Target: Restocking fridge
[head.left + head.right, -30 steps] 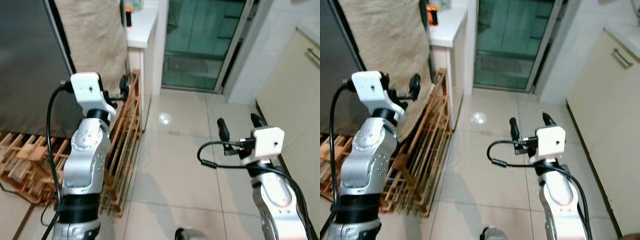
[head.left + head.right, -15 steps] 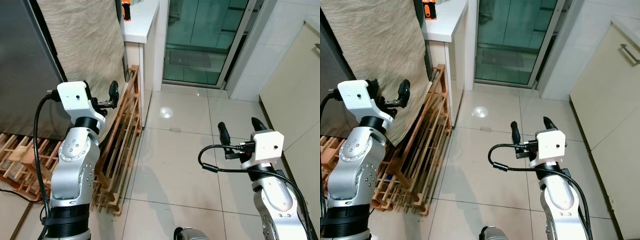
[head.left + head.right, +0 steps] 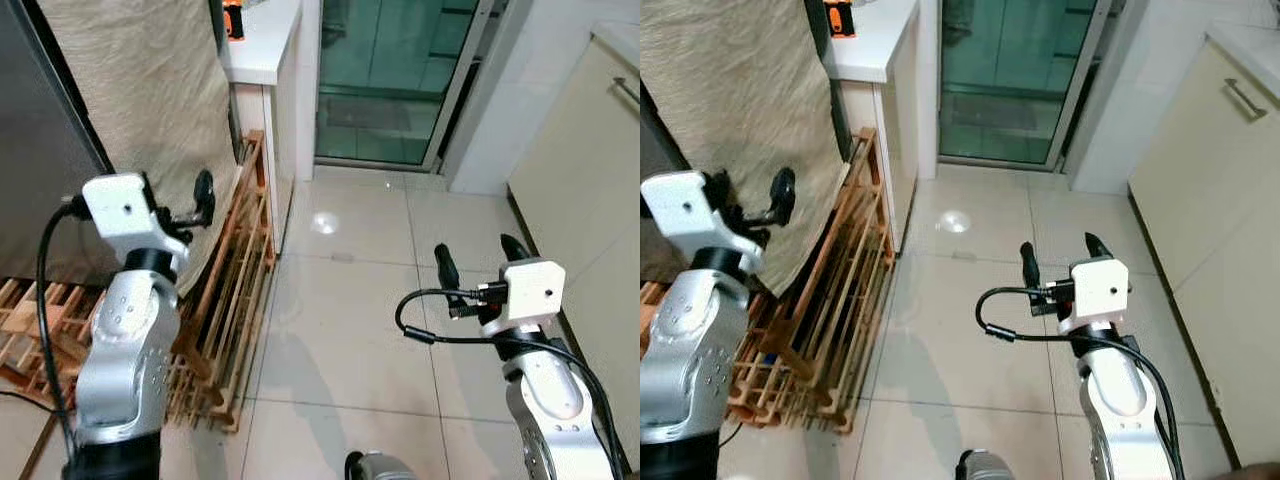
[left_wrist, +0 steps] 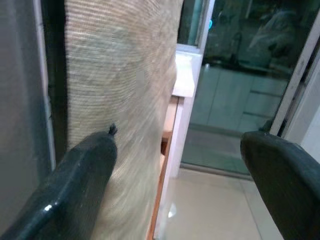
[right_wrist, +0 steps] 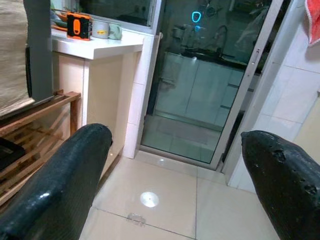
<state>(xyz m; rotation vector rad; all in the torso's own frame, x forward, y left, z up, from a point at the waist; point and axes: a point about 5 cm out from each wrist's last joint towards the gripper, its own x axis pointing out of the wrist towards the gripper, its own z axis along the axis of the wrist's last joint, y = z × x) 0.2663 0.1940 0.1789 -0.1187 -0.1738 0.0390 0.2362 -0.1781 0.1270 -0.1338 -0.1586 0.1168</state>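
Both arms raised forward, jaws spread, empty.

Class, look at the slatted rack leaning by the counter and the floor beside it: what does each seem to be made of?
The slatted rack looks like bare, unpainted wood: warm orange-brown slats, matte. The floor looks like glazed ceramic tile: pale squares with grout lines and a glossy light reflection.

Grey fridge side point(image 3: 40, 150) far left, beige woven cloth point(image 3: 140, 90) hanging beside it; slatted wooden rack point(image 3: 225, 290) below; white counter point(image 3: 262, 45) behind, glass sliding door point(image 3: 395, 70) right of it; cream cabinet point(image 3: 590, 170) far right, perhaps
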